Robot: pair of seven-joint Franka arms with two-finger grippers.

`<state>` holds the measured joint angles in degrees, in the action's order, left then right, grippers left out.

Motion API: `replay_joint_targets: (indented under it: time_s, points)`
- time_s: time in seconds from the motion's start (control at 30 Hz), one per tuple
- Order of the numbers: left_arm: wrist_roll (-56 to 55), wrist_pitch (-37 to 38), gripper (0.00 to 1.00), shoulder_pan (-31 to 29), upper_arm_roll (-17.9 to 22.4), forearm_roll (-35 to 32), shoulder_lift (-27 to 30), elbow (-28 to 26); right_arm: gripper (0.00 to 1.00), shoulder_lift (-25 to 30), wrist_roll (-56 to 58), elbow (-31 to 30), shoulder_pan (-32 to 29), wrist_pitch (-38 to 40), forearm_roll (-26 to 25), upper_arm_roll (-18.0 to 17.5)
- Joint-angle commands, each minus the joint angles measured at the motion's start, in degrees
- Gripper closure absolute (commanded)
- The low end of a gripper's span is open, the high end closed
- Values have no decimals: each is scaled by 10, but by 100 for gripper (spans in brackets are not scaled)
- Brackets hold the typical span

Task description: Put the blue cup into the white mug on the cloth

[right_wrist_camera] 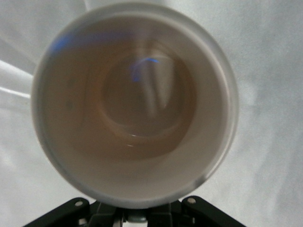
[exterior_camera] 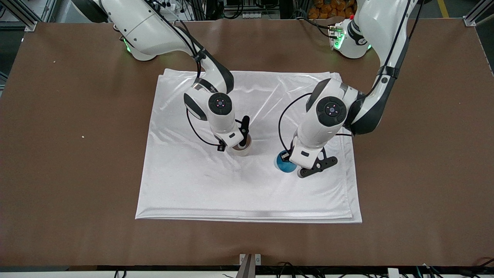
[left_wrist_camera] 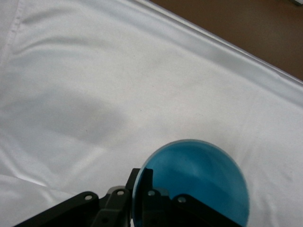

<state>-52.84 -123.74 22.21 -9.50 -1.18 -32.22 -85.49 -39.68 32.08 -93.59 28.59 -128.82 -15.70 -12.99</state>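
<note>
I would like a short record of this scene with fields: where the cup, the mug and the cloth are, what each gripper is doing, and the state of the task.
blue cup: held above the cloth by the left gripper, apart from the mug
white mug: upright on the cloth, empty inside
cloth: spread flat on the brown table
left gripper: at the blue cup's rim, one finger seems inside
right gripper: low at the white mug's rim
task state: cup not yet in mug
</note>
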Motion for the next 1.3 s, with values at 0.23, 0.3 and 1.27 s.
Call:
replay_joint_targets:
  time_s: [0.23,0.3,1.27]
  points:
    - [-38,8,100,21,4,-15,14,-6,39,-4,-18,17,1,0,-19,2]
    - [-43,8,100,25,4,-14,14,-6,34,-3,-17,17,-1,0,-20,2]
    - [-140,7,100,148,9,-18,-10,-6,0,190,-16,12,-83,174,36,-6]
